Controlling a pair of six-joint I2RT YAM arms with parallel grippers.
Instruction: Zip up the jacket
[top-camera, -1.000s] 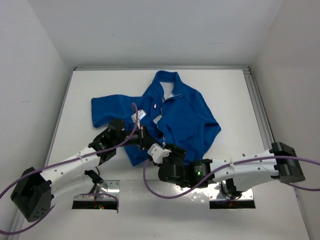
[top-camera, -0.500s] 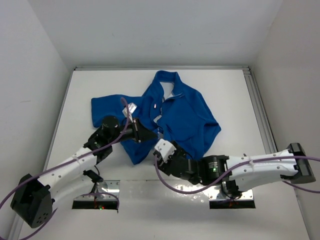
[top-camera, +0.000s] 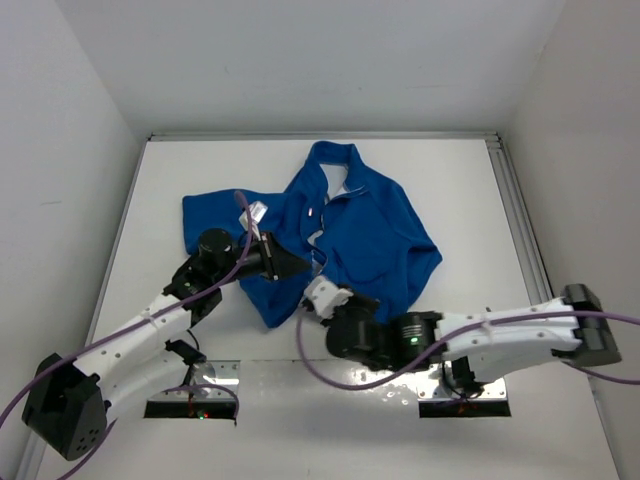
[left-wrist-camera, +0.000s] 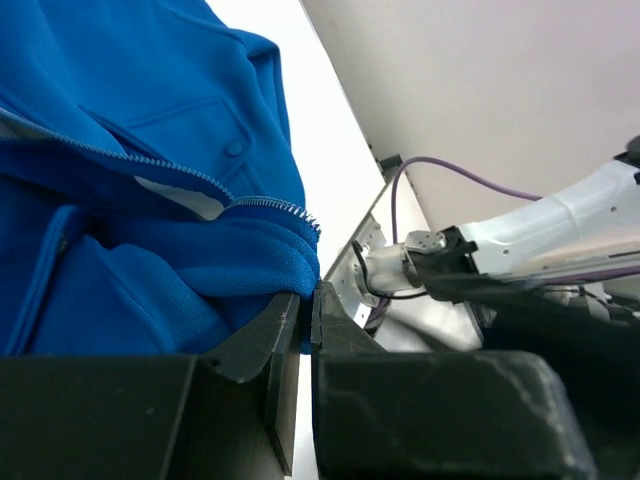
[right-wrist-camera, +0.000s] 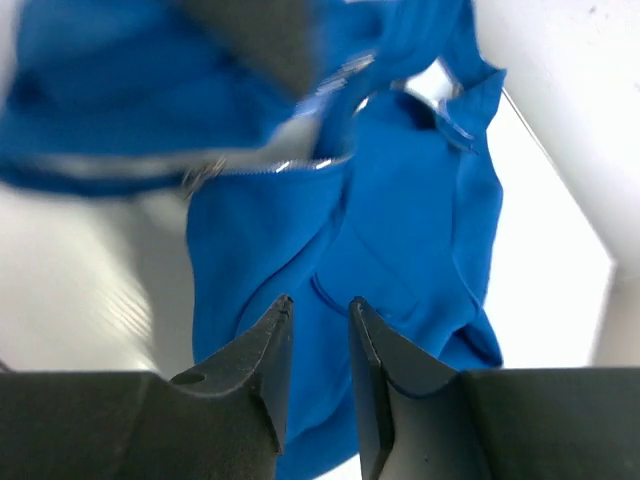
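The royal-blue fleece jacket (top-camera: 370, 230) lies crumpled mid-table, collar toward the far wall, its front part-open with whitish lining showing. My left gripper (top-camera: 303, 268) is shut on the jacket's lower front edge; in the left wrist view the jaws (left-wrist-camera: 308, 302) pinch the blue hem just below the end of the silver zipper (left-wrist-camera: 262, 202). My right gripper (top-camera: 313, 298) hovers at the jacket's near edge, close to the left gripper. In the right wrist view it (right-wrist-camera: 320, 308) is narrowly open and empty above the blue cloth (right-wrist-camera: 400, 230). The zipper (right-wrist-camera: 300, 162) shows blurred there.
White walls enclose the table on three sides. An aluminium rail (top-camera: 520, 220) runs along the right edge. Metal base plates (top-camera: 195, 385) sit at the near edge. Purple cables (top-camera: 300, 365) loop from both arms. The right arm (left-wrist-camera: 560, 225) shows in the left wrist view.
My left arm moved a little toward the far wall and up, still holding the hem. My right arm shifted and turned near the jacket's near edge, ending beside the left gripper.
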